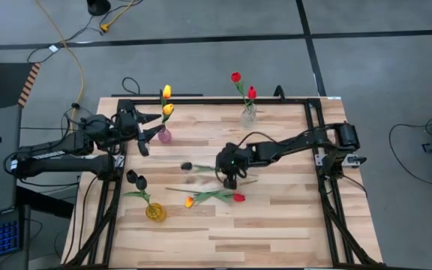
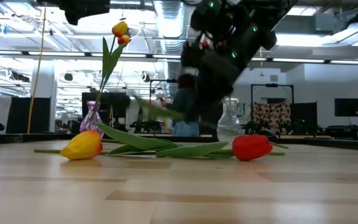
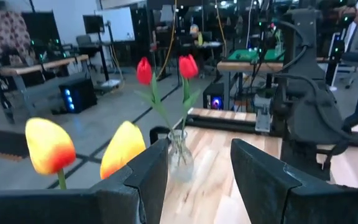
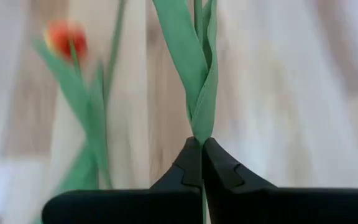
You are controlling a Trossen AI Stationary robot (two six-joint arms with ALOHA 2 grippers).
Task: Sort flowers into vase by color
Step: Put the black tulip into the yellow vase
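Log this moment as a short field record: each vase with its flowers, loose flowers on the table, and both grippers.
clear vase: far side of table, two red tulips
pink vase: far left, two yellow tulips
yellow vase: near left, two near-black tulips
loose on table: yellow-orange tulip, red tulip
right gripper: mid-table, shut on the dark tulip's green stem and leaves
left gripper: open, holding nothing, beside the pink vase
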